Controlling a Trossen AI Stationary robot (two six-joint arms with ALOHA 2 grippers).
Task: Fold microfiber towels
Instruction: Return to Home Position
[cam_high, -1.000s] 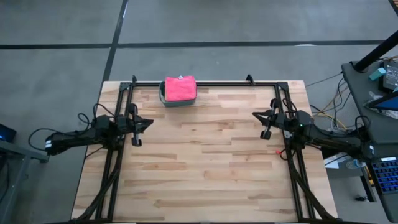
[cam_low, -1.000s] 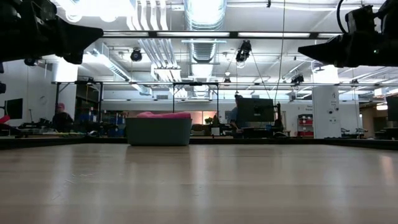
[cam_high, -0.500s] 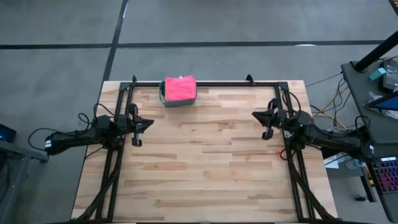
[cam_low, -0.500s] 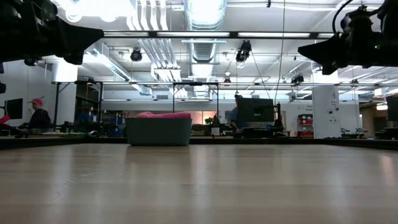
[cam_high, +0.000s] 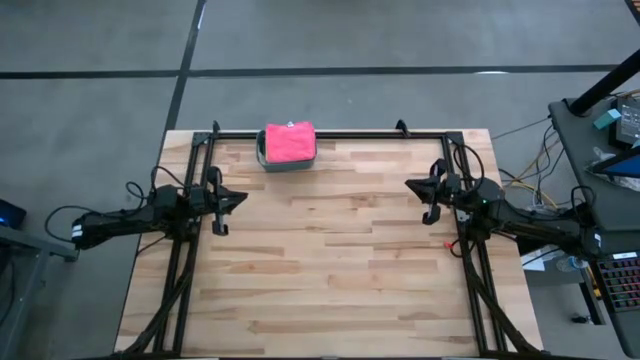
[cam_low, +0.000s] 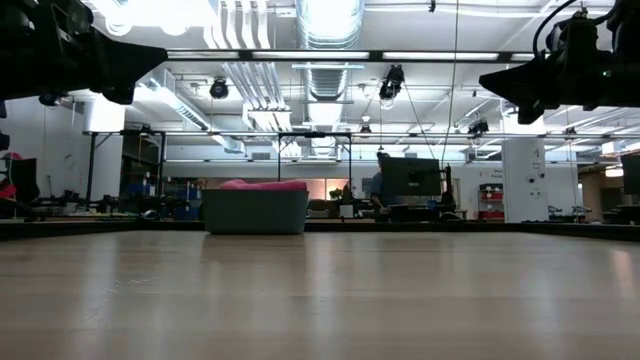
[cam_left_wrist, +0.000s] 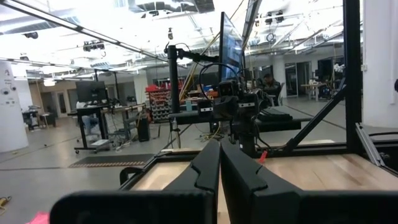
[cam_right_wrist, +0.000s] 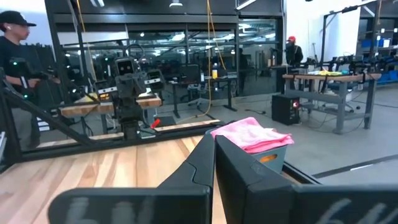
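At the table's (cam_high: 330, 270) far edge, your pink towel (cam_high: 290, 143) sat folded in the bin (cam_high: 285, 168). Only the right gripper (cam_high: 411, 186) had turned in place; the left gripper (cam_high: 238, 198) stayed parked. Both had fingers pressed together, empty, so folding looked finished.

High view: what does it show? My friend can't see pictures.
A pink towel lies on top of a teal bin at the far edge of a wooden table. The left gripper and right gripper hover shut at either side, holding nothing.
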